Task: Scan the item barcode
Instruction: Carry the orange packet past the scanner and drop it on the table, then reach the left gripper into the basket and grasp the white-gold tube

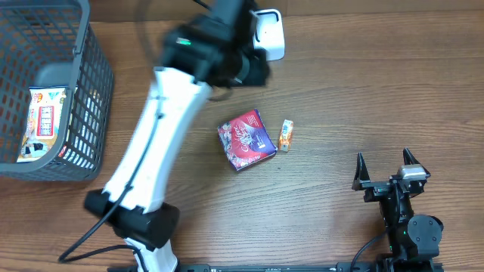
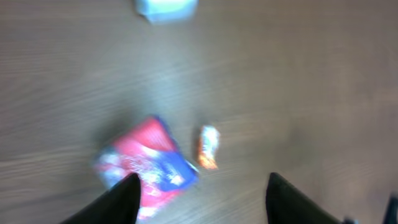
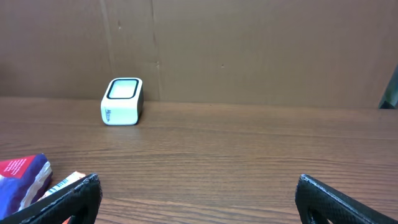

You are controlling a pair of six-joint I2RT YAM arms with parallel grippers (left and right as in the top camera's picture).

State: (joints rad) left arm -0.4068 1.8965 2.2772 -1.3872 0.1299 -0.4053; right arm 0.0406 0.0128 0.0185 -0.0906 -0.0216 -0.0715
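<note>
- Wooden counter (image 1: 363,91), fills the overhead view.
- Left arm (image 1: 155,136), white, runs from 7 o'clock up toward 12, its head blurred. Left claw (image 2: 203,180) is partly spread with nothing between the fingers, above the counter. Wrist view is blurred.
- Grey mesh basket (image 1: 91,98) at 10 o'clock, with a colourful packet (image 1: 45,121) lying inside.
- Right claw (image 1: 383,156) at 4 o'clock, low over the counter, spread wide and empty, well apart from the goods.
- Red box (image 1: 245,139) lies flat near the centre of the counter, skewed to the counter edges, touched by neither claw.
- White scanner (image 1: 270,34) at 12 o'clock from the box, partly under the left arm.
- Small orange packet (image 1: 285,135) just beside the box at its 3 o'clock, not touching it.
</note>
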